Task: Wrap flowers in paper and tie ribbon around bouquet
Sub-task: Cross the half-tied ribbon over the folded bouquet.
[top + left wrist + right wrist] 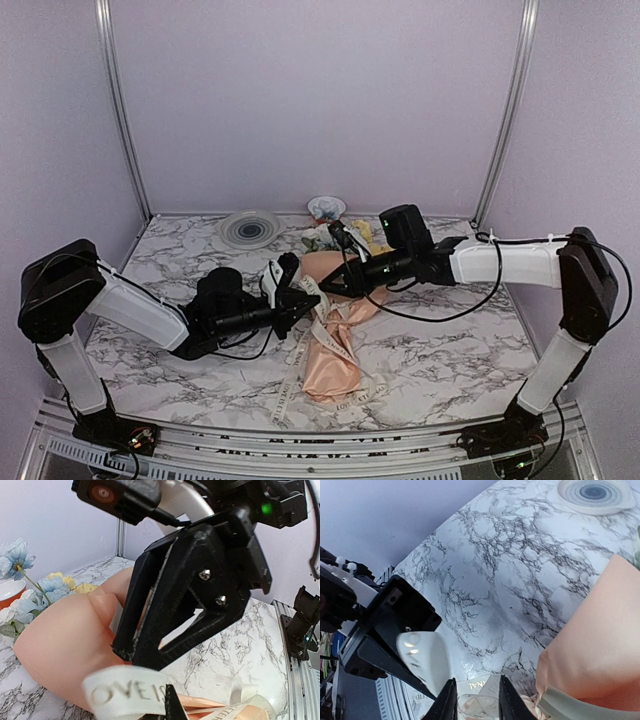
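At centre frame we see crinkled peach paper (335,365) on marbled surface (450,370), left fingers (288,307) shut on floppy cream ribbon (125,692), right fingers (448,702) slightly parted

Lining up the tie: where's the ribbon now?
Top view, table centre: the ribbon crosses the peach paper mid-length, a loop pinched in the left claw, loose tails trailing toward the near edge.

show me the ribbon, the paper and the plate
ribbon (125,694): left wrist view, printed band near the bottom.
paper (65,640): left wrist view, smooth peach fold.
plate (250,229): top view, ringed centre.
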`<action>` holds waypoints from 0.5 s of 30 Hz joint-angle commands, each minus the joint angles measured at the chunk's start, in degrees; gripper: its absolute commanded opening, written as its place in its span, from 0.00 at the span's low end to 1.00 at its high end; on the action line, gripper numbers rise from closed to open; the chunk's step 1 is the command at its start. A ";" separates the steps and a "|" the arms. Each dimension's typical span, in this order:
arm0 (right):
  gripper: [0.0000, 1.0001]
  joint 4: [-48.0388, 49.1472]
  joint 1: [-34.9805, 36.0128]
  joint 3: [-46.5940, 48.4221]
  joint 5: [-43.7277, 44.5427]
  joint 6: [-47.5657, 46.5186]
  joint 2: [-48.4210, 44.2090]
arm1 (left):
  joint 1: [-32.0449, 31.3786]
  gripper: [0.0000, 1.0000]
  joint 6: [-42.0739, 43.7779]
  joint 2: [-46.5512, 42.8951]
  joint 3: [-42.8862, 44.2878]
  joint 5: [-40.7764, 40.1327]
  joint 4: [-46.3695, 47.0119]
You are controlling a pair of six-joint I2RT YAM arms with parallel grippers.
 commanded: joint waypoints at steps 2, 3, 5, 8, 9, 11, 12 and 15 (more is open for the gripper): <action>0.36 -12.23 -1.73 4.82 0.95 -8.39 -1.18 | 0.03 0.00 -0.74 0.94 -0.92 0.93 6.17; 0.38 -12.93 -1.87 4.66 0.77 -9.55 -1.55 | 0.03 0.00 -0.80 0.98 -0.98 1.07 6.32; 0.39 -14.41 -2.22 4.48 -0.23 -11.72 -1.49 | 0.03 0.00 -0.58 1.25 -1.20 1.28 6.34; 0.32 -18.41 -1.97 5.91 1.37 -15.18 0.77 | 0.03 0.00 -0.49 1.76 -1.57 0.65 6.46; 0.31 -19.12 -1.79 6.23 1.92 -15.87 1.58 | 0.03 0.00 -0.72 1.81 -1.67 0.35 6.55; 0.31 -19.32 -1.53 6.12 2.34 -16.51 2.46 | 0.03 0.00 -1.05 1.73 -1.86 0.50 6.65; 0.31 -19.14 -1.43 6.07 2.32 -16.94 2.63 | 0.03 0.00 -1.07 1.73 -1.87 0.61 6.69; 0.31 -18.08 -1.21 5.72 4.46 -17.41 2.86 | 0.03 0.00 -0.91 1.65 -2.25 -0.07 6.69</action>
